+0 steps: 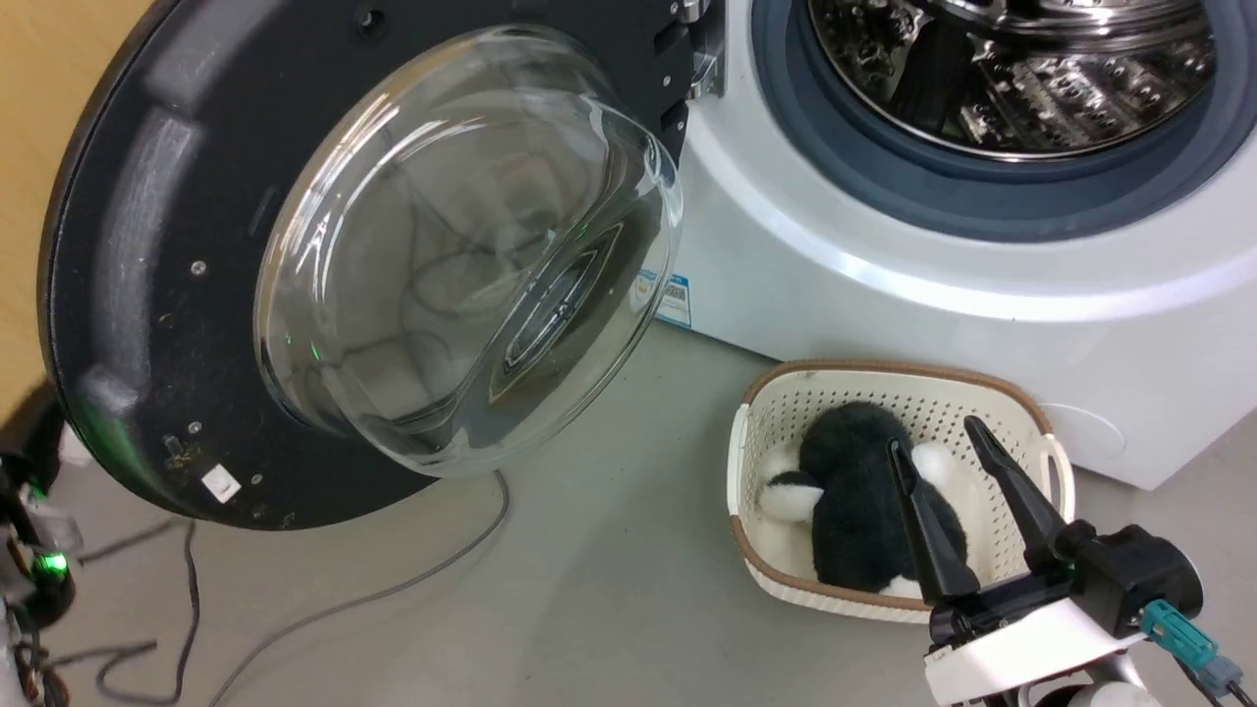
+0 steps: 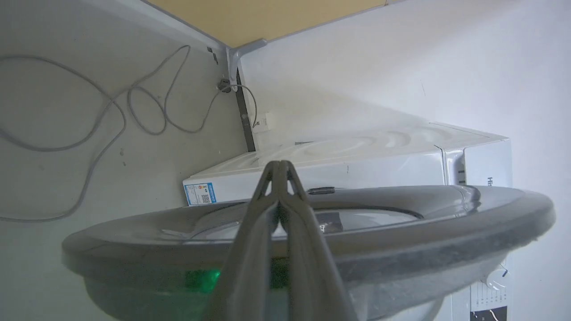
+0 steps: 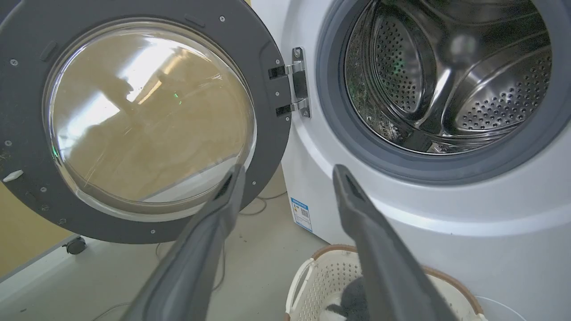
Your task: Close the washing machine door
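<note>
The washing machine door [image 1: 147, 295] stands swung wide open to the left. Its black inner frame and bulging glass bowl [image 1: 462, 255] face me, and it hangs on the metal hinge [image 1: 702, 69]. In the left wrist view my left gripper [image 2: 279, 167] is shut with nothing in it. Its fingers lie across the door's glossy outer rim [image 2: 401, 232], and I cannot tell if they touch it. My right gripper [image 1: 933, 437] is open and empty at the lower right, above a basket. In the right wrist view the right gripper [image 3: 289, 171] points between the door [image 3: 263, 58] and the drum opening [image 3: 446, 80].
A white basket [image 1: 982, 403] holding a black and white plush toy [image 1: 854, 491] sits on the floor before the white washer [image 1: 884, 295]. A grey rubber ring [image 1: 884, 187] surrounds the steel drum [image 1: 1011, 69]. Grey cables [image 1: 344, 599] trail across the floor under the door.
</note>
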Motion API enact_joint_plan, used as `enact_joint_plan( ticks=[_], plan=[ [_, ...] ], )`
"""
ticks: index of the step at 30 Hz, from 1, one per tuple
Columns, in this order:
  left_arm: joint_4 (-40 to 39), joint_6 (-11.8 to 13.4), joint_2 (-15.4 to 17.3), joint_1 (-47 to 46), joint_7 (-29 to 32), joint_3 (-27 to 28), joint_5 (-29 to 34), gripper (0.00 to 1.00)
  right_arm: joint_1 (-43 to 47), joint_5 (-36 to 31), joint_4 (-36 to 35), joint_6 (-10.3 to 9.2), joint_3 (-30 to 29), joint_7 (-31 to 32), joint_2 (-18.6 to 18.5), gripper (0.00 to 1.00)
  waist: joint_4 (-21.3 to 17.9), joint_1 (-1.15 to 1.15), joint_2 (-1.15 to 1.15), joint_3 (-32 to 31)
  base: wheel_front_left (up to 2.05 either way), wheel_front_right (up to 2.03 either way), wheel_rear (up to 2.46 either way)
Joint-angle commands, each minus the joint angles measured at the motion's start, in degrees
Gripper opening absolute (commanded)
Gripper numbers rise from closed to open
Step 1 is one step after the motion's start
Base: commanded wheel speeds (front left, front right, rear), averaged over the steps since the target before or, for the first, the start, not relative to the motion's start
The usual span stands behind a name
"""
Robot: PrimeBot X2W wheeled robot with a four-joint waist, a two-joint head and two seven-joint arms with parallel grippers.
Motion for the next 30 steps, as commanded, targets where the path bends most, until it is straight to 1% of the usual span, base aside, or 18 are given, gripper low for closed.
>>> enact_joint_plan(
  ticks=[1, 4, 8, 9, 12, 16, 19, 22, 24, 27, 30],
  plan=[
    [-0.16, -0.87, 0.28, 2.09, 2.61, -0.48, -0.90, 0.00, -0.44, 0.35, 0.40, 0.05, 0.06, -0.25, 0.00, 1.00, -0.26, 0.00, 0.00, -0.76, 0.00, 0.00, 0.00],
    [-1.35, -1.51, 0.20, 4.42, 7.09, -1.36, -2.29, 0.00, -0.05, 0.51, 1.03, 0.05, 0.07, -0.67, 0.43, 1.00, -0.58, 0.00, 0.00, -1.88, 0.00, 0.00, 0.00],
    [-4.71, -2.20, -0.70, 7.93, 13.71, -3.23, -4.36, 0.00, 0.57, 0.69, 1.97, 0.05, -0.24, -1.26, 1.05, 1.00, -1.02, 0.00, 0.00, -3.69, 0.00, 0.00, 0.00],
    [-4.71, -2.20, -0.70, 7.93, 13.71, -3.23, -4.36, 0.00, 0.57, 0.69, 1.97, 0.05, -0.24, -1.26, 1.05, 1.00, -1.02, 0.00, 0.00, -3.69, 0.00, 0.00, 0.00],
    [-8.89, -2.51, -1.49, 11.42, 18.17, -5.08, -5.10, 0.00, 0.98, 0.85, 2.76, 0.05, -0.42, -1.63, 1.50, 1.00, -1.74, 0.00, 0.00, -5.08, 0.00, 0.00, 0.00],
    [-16.77, -2.25, -4.12, 16.82, 23.72, -8.33, -6.09, 0.00, 1.86, 0.91, 3.47, 0.05, -1.47, -2.06, 2.25, 1.00, -2.74, 0.00, 0.00, -6.71, 0.00, 0.00, 0.00],
    [-23.45, -1.10, -6.71, 20.85, 26.67, -11.17, -6.24, 0.00, 2.48, 0.87, 3.80, 0.05, -1.99, -2.26, 2.62, 1.00, -3.59, 0.00, 0.00, -7.39, 0.00, 0.00, 0.00],
    [-29.76, 1.21, -10.01, 24.37, 28.63, -14.00, -6.97, 0.00, 2.77, 0.74, 4.05, 0.05, -2.21, -2.41, 2.93, 1.00, -4.95, 0.00, 0.00, -7.79, 0.00, 0.00, 0.00],
    [-33.40, 2.74, -11.56, 26.90, 29.51, -16.50, -7.09, 0.00, 2.72, 0.69, 3.92, 0.05, -2.22, -2.49, 3.14, 1.00, -6.22, 0.00, 0.00, -7.78, 0.00, 0.00, 0.00],
    [-37.03, 4.12, -12.87, 29.90, 29.49, -20.12, -7.38, 0.00, 2.29, 0.52, 3.64, 0.05, -2.08, -2.57, 3.37, 1.00, -8.78, 0.00, 0.00, -7.35, 0.00, 0.00, 0.00],
    [-38.68, 5.20, -13.51, 31.39, 28.05, -23.79, -8.60, 0.00, 1.90, 0.36, 3.43, 0.05, -2.31, -2.62, 3.48, 1.00, -11.74, 0.00, 0.00, -6.74, 0.00, 0.00, 0.00]
  ],
)
